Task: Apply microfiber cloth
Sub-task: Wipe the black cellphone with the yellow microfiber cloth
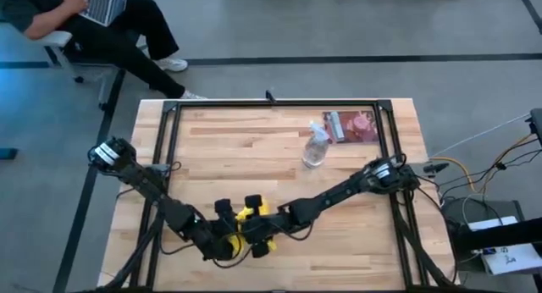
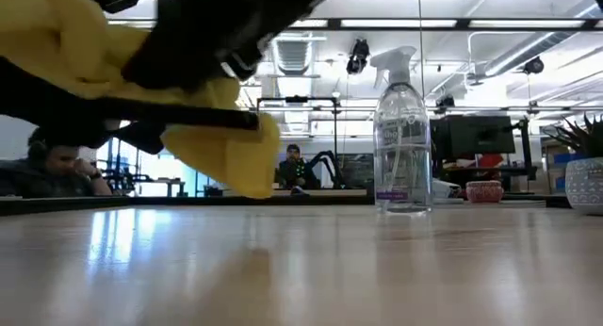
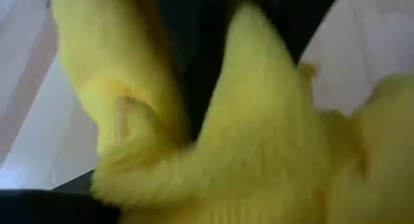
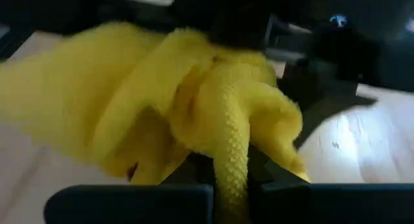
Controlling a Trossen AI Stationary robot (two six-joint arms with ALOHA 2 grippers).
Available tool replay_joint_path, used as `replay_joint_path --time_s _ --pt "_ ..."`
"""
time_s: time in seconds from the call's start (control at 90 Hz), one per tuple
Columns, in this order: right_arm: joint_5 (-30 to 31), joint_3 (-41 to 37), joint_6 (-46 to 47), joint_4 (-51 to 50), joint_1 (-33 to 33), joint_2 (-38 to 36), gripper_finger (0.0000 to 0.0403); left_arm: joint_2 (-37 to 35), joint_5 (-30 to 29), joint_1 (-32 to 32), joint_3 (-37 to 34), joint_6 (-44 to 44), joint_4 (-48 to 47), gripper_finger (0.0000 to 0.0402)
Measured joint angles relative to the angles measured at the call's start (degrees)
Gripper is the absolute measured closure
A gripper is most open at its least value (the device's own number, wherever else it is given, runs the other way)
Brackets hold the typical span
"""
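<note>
Both pincers meeting, microfiber cloth (image 1: 246, 215) bunched between

Two dark robot arms reach inward across a pale wooden table (image 1: 254, 140), the left gripper (image 1: 233, 240) and right gripper (image 1: 258, 234) meeting at its near middle around a bunched yellow microfiber cloth (image 1: 246, 215) held clear of the surface. Farther back, right of centre, stands a clear plastic spray bottle (image 1: 315, 146), a flat printed packet (image 1: 351, 126) just behind it.
</note>
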Motion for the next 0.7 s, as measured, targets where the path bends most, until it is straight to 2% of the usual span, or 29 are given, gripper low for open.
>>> replay_joint_path --time_s 0.1,0.256,0.533,0.7 --pt "0.9 2.1 -1.3 0.1 -0.2 1.3 0.0403 0.0 -0.6 0.2 0.0 0.2 0.8 0.0083" --pt "7.2 2.4 -0.6 -2.2 -0.1 1.2 0.0403 0.1 -1.8 0.2 0.0 0.4 0.8 0.0083" --pt "12.4 2.7 3.8 -14.8 1.8 -0.3 0.0403 0.1 -0.9 -0.1 -0.8 0.0 0.6 0.0083" --pt "19.3 2.3 8.0 -27.0 4.4 -1.5 0.0403 0.1 -0.1 -0.6 -1.7 -1.0 0.8 0.0083"
